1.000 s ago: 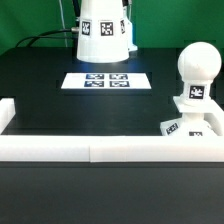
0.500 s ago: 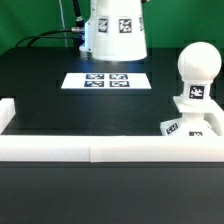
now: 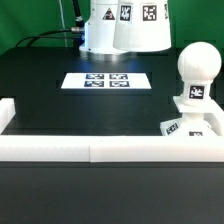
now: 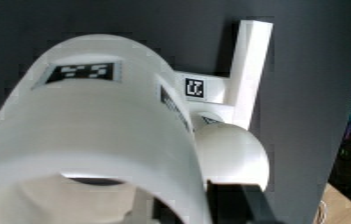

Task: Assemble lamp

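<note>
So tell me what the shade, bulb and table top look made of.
Shade: apparently white matte plastic, smooth and evenly coloured, with printed tags.
Bulb: likely the same plastic, with a soft highlight.
Table top: black, dull, possibly cloth or matte board; unclear.

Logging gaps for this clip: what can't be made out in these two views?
- Gripper: hidden in both views; the shade fills the wrist view, though it is clearly held.
- Shade top: cut off by the exterior view's upper edge.
- Base: partly behind the white wall in the exterior view.
- Bulb seating: unclear.
</note>
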You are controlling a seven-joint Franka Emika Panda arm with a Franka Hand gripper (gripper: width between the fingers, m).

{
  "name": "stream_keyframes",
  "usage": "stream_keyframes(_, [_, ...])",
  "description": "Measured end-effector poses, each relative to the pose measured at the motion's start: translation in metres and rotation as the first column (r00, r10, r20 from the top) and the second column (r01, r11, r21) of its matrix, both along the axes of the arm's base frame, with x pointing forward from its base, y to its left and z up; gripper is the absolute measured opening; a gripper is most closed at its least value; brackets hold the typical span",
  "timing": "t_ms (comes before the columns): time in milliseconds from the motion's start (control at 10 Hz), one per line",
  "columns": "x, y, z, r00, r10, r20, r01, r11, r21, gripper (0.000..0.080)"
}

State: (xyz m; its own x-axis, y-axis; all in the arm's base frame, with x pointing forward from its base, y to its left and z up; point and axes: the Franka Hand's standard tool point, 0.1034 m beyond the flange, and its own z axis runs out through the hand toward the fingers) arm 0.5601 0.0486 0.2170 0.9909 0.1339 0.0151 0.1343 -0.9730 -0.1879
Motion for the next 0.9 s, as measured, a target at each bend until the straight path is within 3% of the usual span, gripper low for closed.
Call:
stream_keyframes(200, [0.001, 0.002, 0.001, 1.0, -0.008, -0.002, 0.008, 1.0, 0.001, 0.0044])
stream_keyframes(600, [0.026, 0.029, 0.026, 1.0, -0.005, 0.007, 0.005, 1.0, 0.017, 0.0045])
stream_keyframes(900, [0.043, 0.044, 0.025, 1.0, -0.03, 0.004, 0.03, 0.999, 0.021, 0.0045])
